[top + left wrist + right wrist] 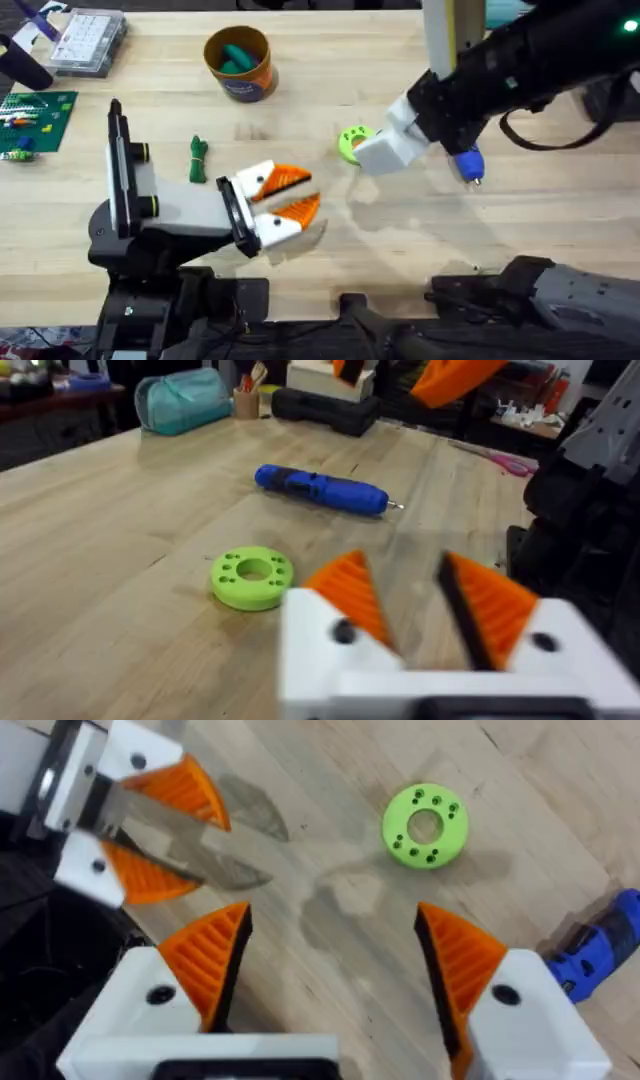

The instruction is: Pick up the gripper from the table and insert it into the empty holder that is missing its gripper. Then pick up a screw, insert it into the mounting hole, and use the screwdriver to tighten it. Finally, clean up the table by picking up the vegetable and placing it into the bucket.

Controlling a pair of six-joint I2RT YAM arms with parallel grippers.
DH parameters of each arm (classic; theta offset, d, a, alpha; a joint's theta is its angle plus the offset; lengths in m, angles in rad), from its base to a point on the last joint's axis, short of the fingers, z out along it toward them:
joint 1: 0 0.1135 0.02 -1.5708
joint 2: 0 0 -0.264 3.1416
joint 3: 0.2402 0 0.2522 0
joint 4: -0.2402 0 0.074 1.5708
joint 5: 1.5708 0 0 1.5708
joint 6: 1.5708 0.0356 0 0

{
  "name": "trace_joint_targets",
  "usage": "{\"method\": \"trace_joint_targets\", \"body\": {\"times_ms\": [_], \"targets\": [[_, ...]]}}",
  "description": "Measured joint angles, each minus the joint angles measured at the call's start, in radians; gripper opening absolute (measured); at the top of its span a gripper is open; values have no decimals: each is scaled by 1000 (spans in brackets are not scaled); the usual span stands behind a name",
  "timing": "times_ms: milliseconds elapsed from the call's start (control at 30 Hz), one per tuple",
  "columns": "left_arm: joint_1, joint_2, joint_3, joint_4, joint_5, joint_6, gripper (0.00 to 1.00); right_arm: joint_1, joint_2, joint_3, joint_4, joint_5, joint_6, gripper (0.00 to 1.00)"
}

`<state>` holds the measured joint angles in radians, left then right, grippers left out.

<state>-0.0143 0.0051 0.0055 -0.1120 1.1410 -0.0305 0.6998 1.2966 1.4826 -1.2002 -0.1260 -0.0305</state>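
Gripper (292, 180) is judged seated in holder (180, 215) w/ its twin, at the black end plate; which of the two it is can't be told. No screw is seen in it, so it's prob. held by fit only.

R gripper (335, 920) is held wide open & empty above table (560, 220), near lime disc (425, 825). L gripper (415, 600) jaws are parted too, w/ nothing between. Screwdriver (320, 490) is laid flat just past the disc. Vegetable (198, 160) is lying beside the holder's frame. Bucket (238, 62) is set well apart, toward the far edge.

Risks, as judged:
- An unscrewed part could be knocked loose or tilted if it's brushed by the R arm.
- A small screw could be dropped from wide ribbed pads, or cross-threaded if it's not lined up w/ the hole.
- The round screwdriver could be rolled away by an off-centre grasp, or the disc nudged into it.
- The frame could be clipped when the veg is picked, since clearance looks tight.
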Motion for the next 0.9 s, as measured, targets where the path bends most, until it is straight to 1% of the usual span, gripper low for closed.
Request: {"method": "trace_joint_targets", "body": {"times_ms": [33,67,100,700,900], "targets": [[0,0,0,0,0,0,176,0,-2,0,0,-5,0,997],[0,0,0,0,0,1,56,0,-2,-1,1,-10,0,997],[0,0,0,0,-1,3,18,0,-2,-1,1,-16,0,997],[0,0,0,0,0,3,7,0,7,-2,-21,-63,-1,997],[0,0,0,0,0,3,7,0,28,-3,-48,-24,-3,997]]}}
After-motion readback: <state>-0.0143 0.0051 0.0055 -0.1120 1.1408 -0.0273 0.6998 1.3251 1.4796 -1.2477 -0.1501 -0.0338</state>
